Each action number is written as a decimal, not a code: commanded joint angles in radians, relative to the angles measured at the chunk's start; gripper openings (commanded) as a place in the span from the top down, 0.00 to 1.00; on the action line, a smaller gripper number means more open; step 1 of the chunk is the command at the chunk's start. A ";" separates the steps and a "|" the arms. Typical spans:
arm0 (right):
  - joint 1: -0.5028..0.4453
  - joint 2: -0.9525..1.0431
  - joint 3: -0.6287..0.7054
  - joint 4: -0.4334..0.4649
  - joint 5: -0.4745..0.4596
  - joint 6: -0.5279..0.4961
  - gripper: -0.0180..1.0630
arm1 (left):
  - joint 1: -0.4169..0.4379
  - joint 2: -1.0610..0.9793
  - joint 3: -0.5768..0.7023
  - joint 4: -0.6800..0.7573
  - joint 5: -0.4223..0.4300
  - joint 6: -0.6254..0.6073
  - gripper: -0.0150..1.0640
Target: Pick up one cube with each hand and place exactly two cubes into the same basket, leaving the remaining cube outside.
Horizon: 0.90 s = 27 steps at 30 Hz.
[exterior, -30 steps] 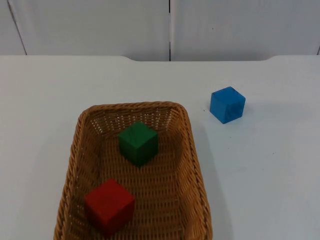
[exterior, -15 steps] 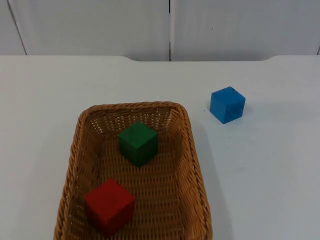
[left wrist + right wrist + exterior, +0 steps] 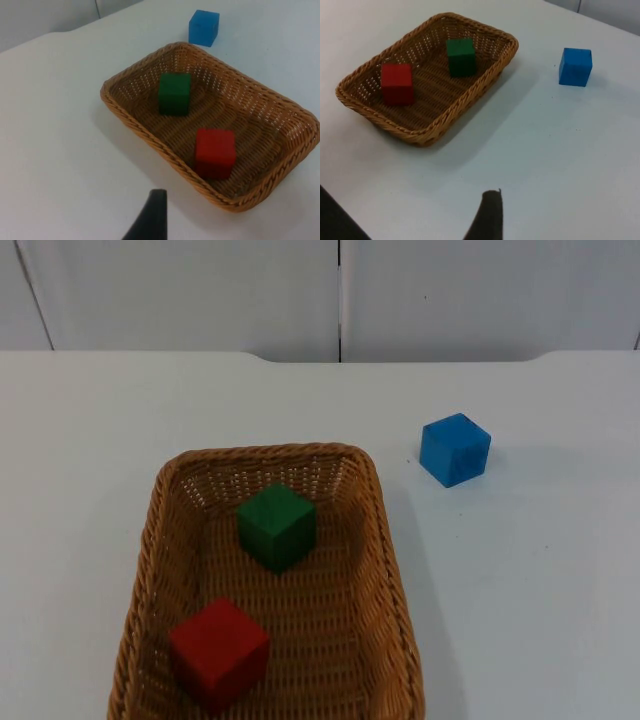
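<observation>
We log the green cube and red cube inside the basket, the blue cube on the counter ahead of the right tool; they look rigid and light, best pinched across opposite flat faces; both tools, left tool included, are partly open.

The white table carries a wicker basket and, apart from it on the bare top, a blue cube.
</observation>
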 commanded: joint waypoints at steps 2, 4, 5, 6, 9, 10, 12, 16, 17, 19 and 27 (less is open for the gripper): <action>0.004 -0.003 0.002 0.001 -0.012 -0.007 0.31 | -0.003 -0.004 0.005 -0.007 -0.012 0.001 0.16; 0.004 -0.003 0.002 0.001 -0.012 -0.007 0.31 | -0.003 -0.004 0.005 -0.007 -0.012 0.001 0.16; 0.004 -0.003 0.002 0.001 -0.012 -0.007 0.31 | -0.003 -0.004 0.005 -0.007 -0.012 0.001 0.16; 0.004 -0.003 0.002 0.001 -0.012 -0.007 0.31 | -0.003 -0.004 0.005 -0.007 -0.012 0.001 0.16; 0.004 -0.003 0.002 0.001 -0.012 -0.007 0.29 | -0.003 -0.004 0.005 -0.007 -0.012 0.001 0.16; 0.004 -0.003 0.002 0.001 -0.012 -0.007 0.25 | -0.003 -0.004 0.005 -0.007 -0.012 0.001 0.16; 0.004 -0.003 0.002 0.001 -0.012 -0.007 0.13 | -0.003 -0.004 0.005 -0.007 -0.012 0.001 0.12; 0.004 -0.003 0.002 0.001 -0.012 -0.007 0.01 | -0.003 -0.004 0.005 -0.007 -0.012 0.001 0.01; 0.004 -0.003 0.002 0.001 -0.012 -0.007 0.01 | -0.003 -0.004 0.005 -0.007 -0.012 0.001 0.01; 0.004 -0.003 0.002 0.001 -0.012 -0.007 0.01 | -0.003 -0.004 0.005 -0.007 -0.012 0.001 0.01; 0.004 -0.003 0.002 0.001 -0.012 -0.007 0.01 | -0.003 -0.004 0.005 -0.007 -0.012 0.001 0.01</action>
